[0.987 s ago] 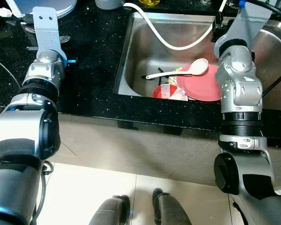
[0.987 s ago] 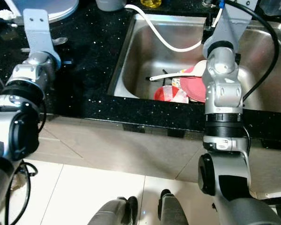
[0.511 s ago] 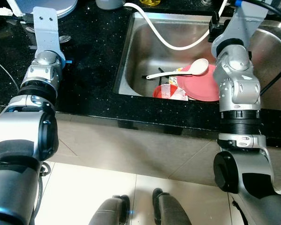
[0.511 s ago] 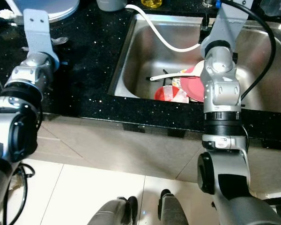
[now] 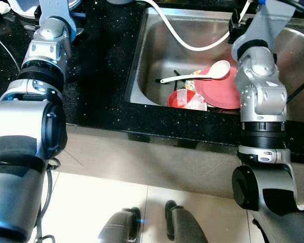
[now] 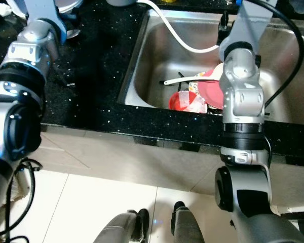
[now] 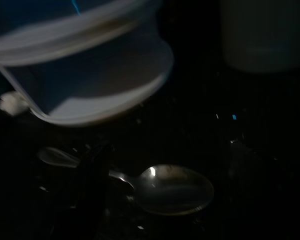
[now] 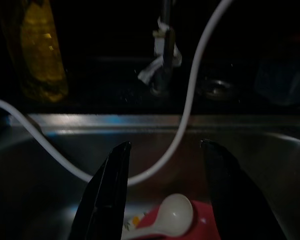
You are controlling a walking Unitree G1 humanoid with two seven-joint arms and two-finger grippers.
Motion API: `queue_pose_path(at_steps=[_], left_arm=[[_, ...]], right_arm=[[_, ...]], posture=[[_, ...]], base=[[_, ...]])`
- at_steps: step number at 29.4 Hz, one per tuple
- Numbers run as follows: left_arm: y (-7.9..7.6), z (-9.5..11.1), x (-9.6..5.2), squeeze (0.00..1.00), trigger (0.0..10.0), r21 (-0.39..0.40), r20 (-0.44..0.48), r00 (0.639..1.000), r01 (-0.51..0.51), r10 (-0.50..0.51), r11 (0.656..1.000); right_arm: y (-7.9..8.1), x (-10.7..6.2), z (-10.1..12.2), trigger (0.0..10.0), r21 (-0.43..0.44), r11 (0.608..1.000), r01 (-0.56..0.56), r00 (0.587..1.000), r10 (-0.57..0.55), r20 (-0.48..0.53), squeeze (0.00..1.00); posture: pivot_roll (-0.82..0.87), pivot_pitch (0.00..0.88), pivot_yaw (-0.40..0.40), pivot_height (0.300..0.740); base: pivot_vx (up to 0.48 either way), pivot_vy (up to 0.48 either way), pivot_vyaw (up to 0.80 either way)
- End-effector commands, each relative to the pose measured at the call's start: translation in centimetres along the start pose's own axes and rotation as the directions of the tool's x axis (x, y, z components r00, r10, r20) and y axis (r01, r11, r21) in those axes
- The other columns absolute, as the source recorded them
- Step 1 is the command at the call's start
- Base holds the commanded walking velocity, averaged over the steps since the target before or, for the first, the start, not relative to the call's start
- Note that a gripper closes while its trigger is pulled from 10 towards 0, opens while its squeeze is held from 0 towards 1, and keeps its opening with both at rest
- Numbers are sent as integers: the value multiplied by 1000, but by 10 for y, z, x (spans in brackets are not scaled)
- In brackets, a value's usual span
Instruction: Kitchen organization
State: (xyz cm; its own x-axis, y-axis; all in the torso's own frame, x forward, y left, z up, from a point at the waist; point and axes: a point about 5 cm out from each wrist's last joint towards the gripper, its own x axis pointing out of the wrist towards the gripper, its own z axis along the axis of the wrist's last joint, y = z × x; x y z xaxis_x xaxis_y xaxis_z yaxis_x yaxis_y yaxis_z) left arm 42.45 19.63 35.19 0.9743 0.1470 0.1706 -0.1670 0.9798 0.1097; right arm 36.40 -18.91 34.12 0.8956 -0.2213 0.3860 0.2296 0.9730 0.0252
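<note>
Over the steel sink, my right tool, fingers apart, hovers well above and beyond the white spoon, which I judge needs lowering onto; the left tool's state I cannot tell.

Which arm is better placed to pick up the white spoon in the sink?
Right. The right gripper is open well above and beyond the white spoon, while the left arm reaches over the counter.

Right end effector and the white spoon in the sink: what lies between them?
Only the white hose, in the right wrist view, crosses between the open right end effector and white spoon.
</note>
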Motion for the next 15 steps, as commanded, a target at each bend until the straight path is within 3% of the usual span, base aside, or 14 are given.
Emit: queue_pose_path(at_steps=[1,9,15], left_arm=[[-1,-5,0,0,10000,6,-21,1000,6,-6,1000],[16,-32,-2,0,10000,-67,-111,994,-9,2,998],[24,-68,-9,0,10000,-97,-285,958,10,-38,995]], right_arm=[[-3,-3,-2,10000,-8,1000,11,1000,-11,-11,0],[-9,-12,-7,10000,-35,999,18,998,-20,-51,0],[-11,-15,-9,10000,-37,999,21,998,-23,-63,0]], posture=[[-59,335,71,740],[-75,396,76,740],[-63,388,75,740]], base=[[0,0,0],[0,0,0],[0,0,0]])
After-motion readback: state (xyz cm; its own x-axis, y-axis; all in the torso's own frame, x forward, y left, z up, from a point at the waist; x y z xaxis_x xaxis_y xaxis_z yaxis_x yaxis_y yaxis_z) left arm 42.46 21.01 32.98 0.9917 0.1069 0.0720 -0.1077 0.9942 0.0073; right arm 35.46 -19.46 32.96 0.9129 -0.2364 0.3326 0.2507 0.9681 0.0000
